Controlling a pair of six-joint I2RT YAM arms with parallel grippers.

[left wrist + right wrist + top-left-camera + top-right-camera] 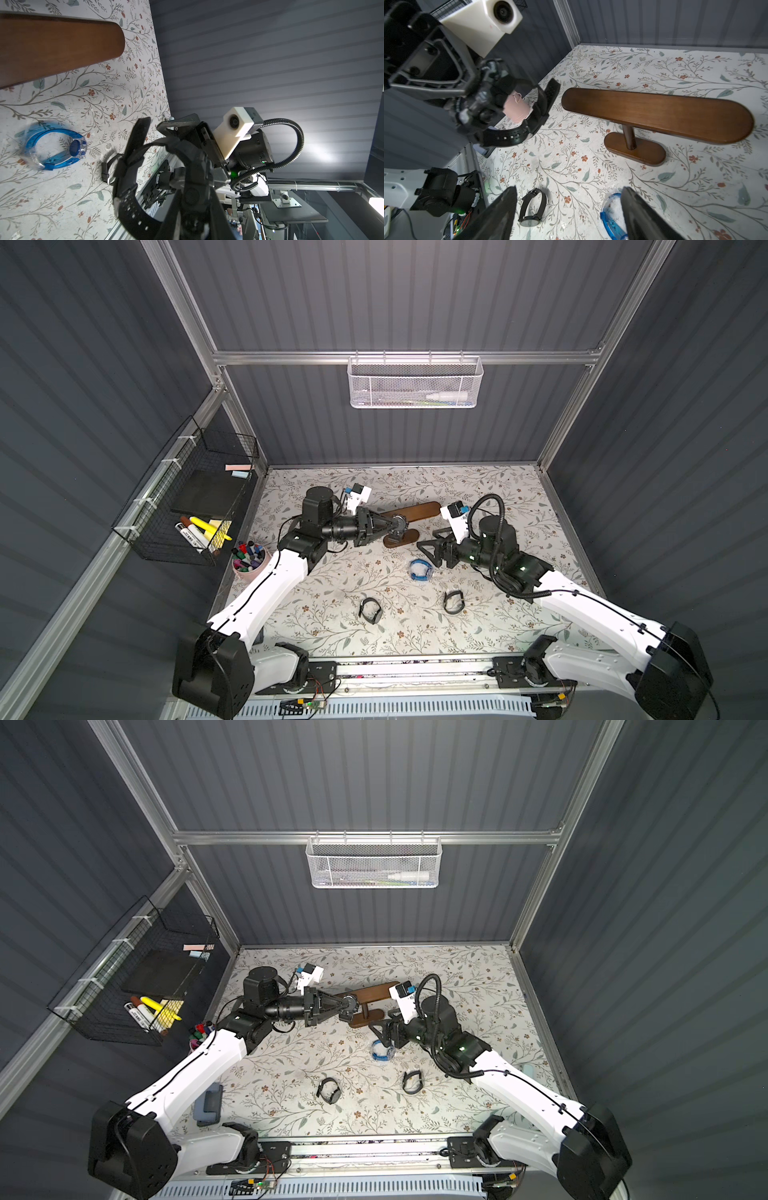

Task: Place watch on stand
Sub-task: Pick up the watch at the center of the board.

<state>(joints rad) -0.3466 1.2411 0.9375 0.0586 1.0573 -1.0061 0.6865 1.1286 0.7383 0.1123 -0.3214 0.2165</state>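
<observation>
From where I stand, the left gripper [400, 525] sits near the middle of both top views, clamped on a black sport watch [517, 133]. The right wrist view shows this best: the watch hangs in the upper left of that frame with its perforated strap curling below the closed fingers. The watch is up in the air, just beside the rounded end of the stand's bar, and it is not looped over the bar.

The stand [419, 511] is upright on the floral table [415, 635], just right of centre in a top view. Its long brown bar rests on a thin post above an oval base, all three plain in the right wrist view [654, 112].

The right gripper [430, 548] hovers right of centre, close to the stand's base. Its jaws are wide apart and hold nothing. In its own wrist view the two dark fingers [500, 216] frame the lower edge.

Below it on the table lies a blue translucent watch [420, 569]. Lower in the frame lie two dark watches, one left of centre [371, 610] and one to its right [453, 600], well apart from each other.
</observation>
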